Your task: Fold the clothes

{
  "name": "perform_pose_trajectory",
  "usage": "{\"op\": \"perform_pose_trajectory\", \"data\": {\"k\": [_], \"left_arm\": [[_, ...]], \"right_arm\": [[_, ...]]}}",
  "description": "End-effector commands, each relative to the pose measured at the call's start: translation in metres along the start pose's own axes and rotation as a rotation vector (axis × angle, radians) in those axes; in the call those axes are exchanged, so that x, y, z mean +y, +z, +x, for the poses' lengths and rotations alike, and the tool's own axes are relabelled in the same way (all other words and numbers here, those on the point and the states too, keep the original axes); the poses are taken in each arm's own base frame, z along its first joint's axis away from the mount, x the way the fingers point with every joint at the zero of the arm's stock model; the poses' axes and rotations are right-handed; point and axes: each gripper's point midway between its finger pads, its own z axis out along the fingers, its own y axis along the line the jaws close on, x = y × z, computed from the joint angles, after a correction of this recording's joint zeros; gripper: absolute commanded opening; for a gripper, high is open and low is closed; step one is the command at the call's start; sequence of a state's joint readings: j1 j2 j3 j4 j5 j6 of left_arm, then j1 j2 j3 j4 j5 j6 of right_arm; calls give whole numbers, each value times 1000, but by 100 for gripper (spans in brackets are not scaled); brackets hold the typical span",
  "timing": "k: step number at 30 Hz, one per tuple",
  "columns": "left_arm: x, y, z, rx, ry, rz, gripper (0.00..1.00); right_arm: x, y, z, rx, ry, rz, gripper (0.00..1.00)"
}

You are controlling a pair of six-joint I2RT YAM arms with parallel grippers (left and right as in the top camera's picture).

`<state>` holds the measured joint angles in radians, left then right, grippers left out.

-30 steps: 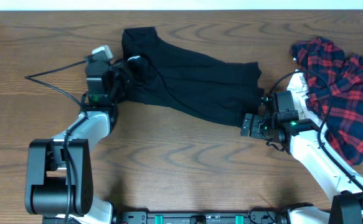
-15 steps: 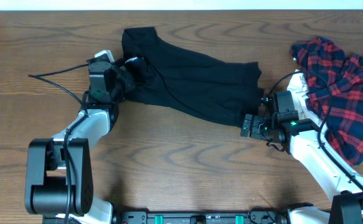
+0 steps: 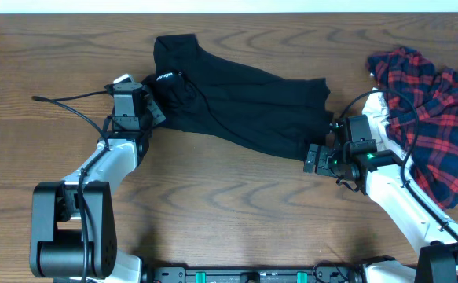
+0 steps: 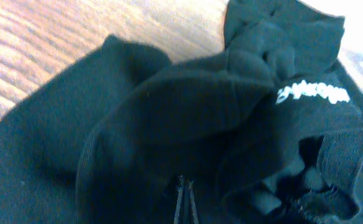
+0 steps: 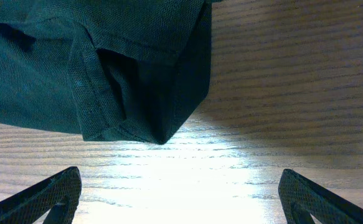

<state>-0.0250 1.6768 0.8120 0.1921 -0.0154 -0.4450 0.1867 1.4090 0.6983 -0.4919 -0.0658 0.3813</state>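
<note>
Black shirt (image 3: 236, 102) fabric sits pinched between the closed left gripper (image 4: 182, 199) fingers; right gripper (image 5: 180, 190) gapes wide, empty, just beside it

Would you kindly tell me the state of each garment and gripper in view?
black shirt: unfolded, lying rumpled, collar end bunched.
plaid garment: crumpled heap, untouched.
left gripper: shut on the black shirt.
right gripper: open, empty, just short of the shirt's hem corner.
</note>
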Motion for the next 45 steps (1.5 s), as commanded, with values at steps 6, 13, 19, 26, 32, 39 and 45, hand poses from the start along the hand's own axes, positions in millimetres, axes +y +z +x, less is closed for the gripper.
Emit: {"op": "perform_pose_trajectory", "data": {"k": [6, 13, 19, 26, 32, 39, 45], "left_arm": [[-22, 24, 10, 8, 22, 100, 6], [-88, 41, 36, 18, 75, 322, 6], [-121, 39, 47, 47, 116, 405, 6], [-135, 32, -13, -98, 88, 454, 6], [-126, 25, -65, -154, 52, 448, 6], [-108, 19, -38, 18, 37, 392, 6], [-76, 29, 7, 172, 70, 223, 6]], "right_arm": [[0, -2, -2, -8, -18, 8, 99], [0, -2, -1, -4, -18, 10, 99], [-1, -2, 1, 4, -17, 13, 99], [-1, -2, 2, 10, -17, 15, 99], [-1, -2, 3, 10, -17, 16, 99], [-1, -2, 1, 6, -17, 14, 99], [-1, -2, 1, 6, -17, 14, 99]]}}
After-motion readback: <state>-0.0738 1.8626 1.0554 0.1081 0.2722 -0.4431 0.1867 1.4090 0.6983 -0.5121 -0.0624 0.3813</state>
